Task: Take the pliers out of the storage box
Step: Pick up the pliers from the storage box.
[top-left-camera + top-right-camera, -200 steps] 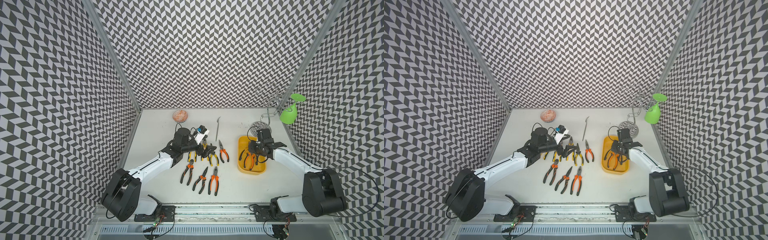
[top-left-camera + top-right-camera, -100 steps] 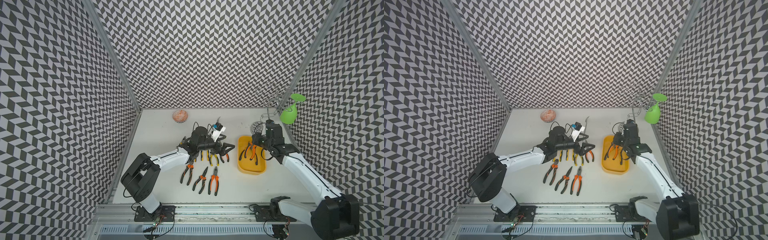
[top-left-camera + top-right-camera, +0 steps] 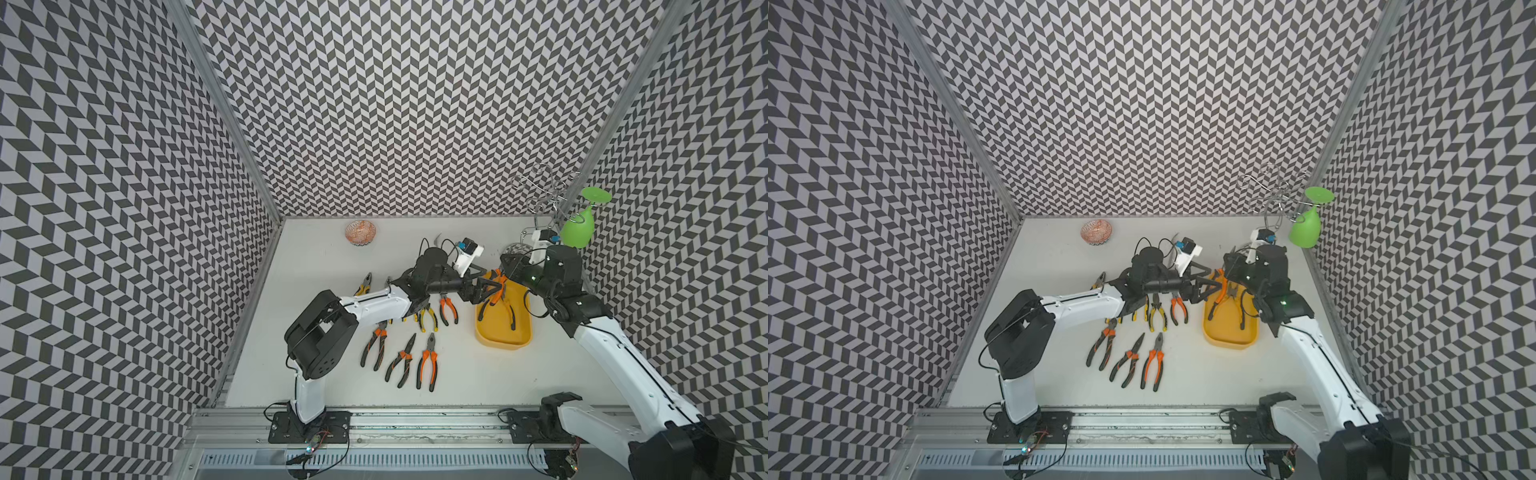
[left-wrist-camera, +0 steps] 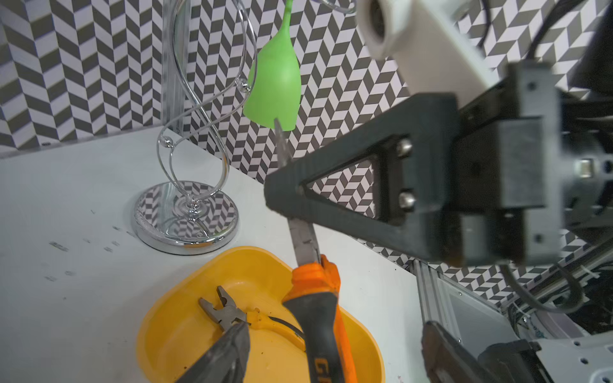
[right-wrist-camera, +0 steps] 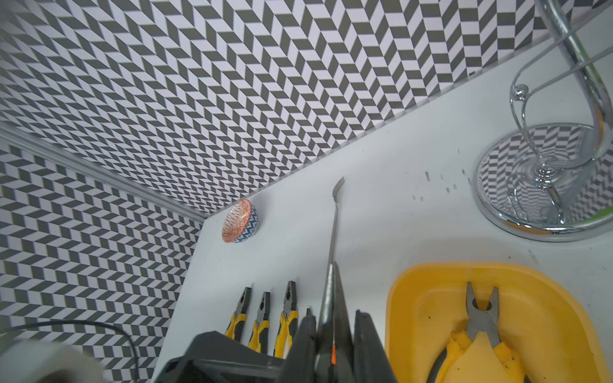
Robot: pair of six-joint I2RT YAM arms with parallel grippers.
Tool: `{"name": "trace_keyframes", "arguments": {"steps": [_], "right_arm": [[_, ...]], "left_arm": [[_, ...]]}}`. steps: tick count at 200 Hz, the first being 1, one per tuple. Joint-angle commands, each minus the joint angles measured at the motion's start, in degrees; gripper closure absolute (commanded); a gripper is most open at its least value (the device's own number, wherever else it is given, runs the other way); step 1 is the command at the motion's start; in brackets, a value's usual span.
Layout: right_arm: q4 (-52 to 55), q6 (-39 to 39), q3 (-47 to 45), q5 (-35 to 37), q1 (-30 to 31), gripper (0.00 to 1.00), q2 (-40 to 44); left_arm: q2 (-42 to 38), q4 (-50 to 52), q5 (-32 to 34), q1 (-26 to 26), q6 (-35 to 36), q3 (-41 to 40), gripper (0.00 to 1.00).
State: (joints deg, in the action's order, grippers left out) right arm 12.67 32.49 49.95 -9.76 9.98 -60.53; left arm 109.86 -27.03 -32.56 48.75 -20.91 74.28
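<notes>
The yellow storage box (image 3: 503, 337) (image 3: 1230, 338) sits right of centre on the table. My right gripper (image 3: 505, 272) (image 5: 335, 335) is shut on the grey nose of orange-and-black long-nosed pliers (image 3: 497, 286) (image 4: 316, 315), which hang nose-up over the box. My left gripper (image 3: 484, 287) (image 4: 331, 354) reaches in from the left. It is open, with one of its fingers (image 4: 229, 351) on each side of the hanging handles and a gap still showing. Yellow-handled pliers (image 4: 225, 311) (image 5: 481, 318) lie in the box. Several more pliers (image 3: 428, 361) (image 5: 288, 318) lie on the table left of the box.
A chrome stand (image 4: 185, 215) (image 3: 540, 203) holding a green glass (image 4: 275, 83) (image 3: 577, 226) rises just behind the box. A thin grey utensil (image 5: 335, 225) and a small orange patterned bowl (image 3: 360, 232) (image 5: 240, 225) lie near the back wall.
My right gripper has lifted the orange-and-black pliers up out of the box. My left arm has swung right from the table pliers to them, its jaws narrowing.
</notes>
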Motion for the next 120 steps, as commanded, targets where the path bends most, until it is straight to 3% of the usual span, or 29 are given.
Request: {"name": "trace_keyframes", "arguments": {"steps": [1, 62, 85, 120], "right_arm": [[-7.89, 1.57, -0.42, -2.18, -0.07, 1.00, 1.91], [-9.72, 2.98, -2.05, -3.72, -0.06, 1.00, 1.93], [-9.16, 2.08, -2.14, -2.76, -0.06, 1.00, 1.96], [-8.64, 1.28, -2.30, -2.15, -0.07, 1.00, 1.56]], "left_arm": [[1.63, 0.72, 0.38, 0.83, -2.78, 3.51, 0.25], [4.65, 1.14, 0.72, 1.35, -6.00, 7.10, 0.49], [4.49, 0.92, 0.72, 1.38, -6.56, 6.89, 0.68], [3.82, 1.26, 0.32, 1.36, -5.95, 6.58, 0.89]]}}
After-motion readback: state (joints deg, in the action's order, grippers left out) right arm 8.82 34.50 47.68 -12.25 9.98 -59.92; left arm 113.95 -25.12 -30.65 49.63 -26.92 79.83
